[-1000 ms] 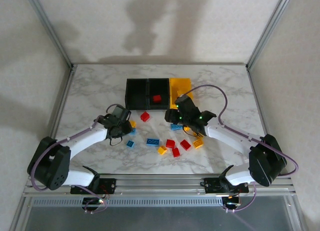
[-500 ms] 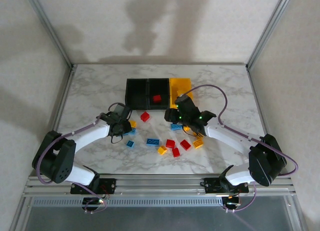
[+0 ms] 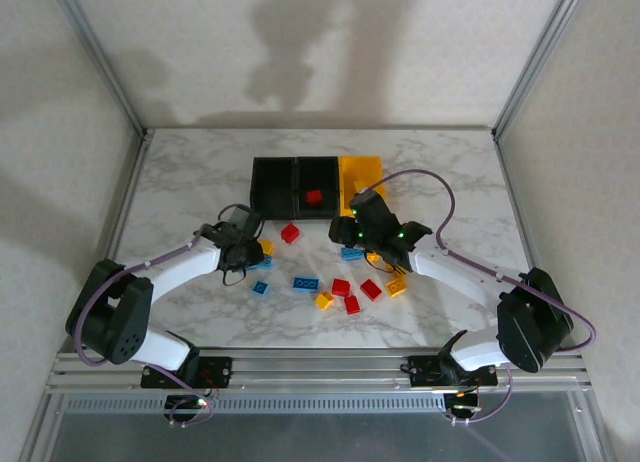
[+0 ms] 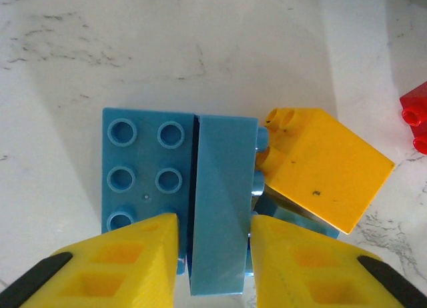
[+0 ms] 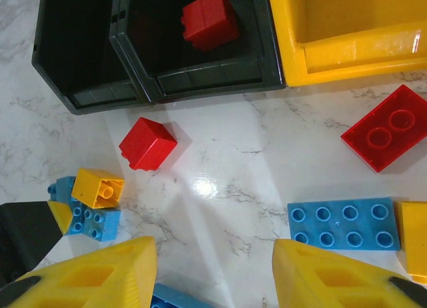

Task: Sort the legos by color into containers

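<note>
- The left gripper (image 4: 213,223) was closed on a blue brick (image 4: 220,181) that lay on its side, with one yellow finger (image 4: 143,258) to each side of it.
- That blue brick sat on the marble table (image 4: 200,41), tight beside a studded blue brick (image 4: 143,168) on one side. On the other side, the studs of a tipped-over yellow brick (image 4: 327,168) were against it.
- The right gripper (image 5: 212,255) stood open, its fingers wide apart over bare marble with nothing held between them.
- The containers (image 3: 297,172) formed a joined row at the far middle of the table: two black bins, then a yellow bin (image 3: 362,167) at the right end.
- One red brick (image 3: 314,196) lay inside the middle bin (image 3: 318,162) — the black one next to the yellow.
- A yellow brick lay inside the yellow bin, and the other legos (image 3: 341,287) were loose on the table in front of the bins, between the two arms.
- Among them, a red cube (image 5: 148,143) sat close to the black bins.
- A flat red brick (image 5: 383,128) lay just in front of the yellow bin, and a long blue brick (image 5: 343,225) lay nearer the right gripper.
- Several more red, yellow and blue ones were scattered closer to the arm bases — all apart from the bins.
</note>
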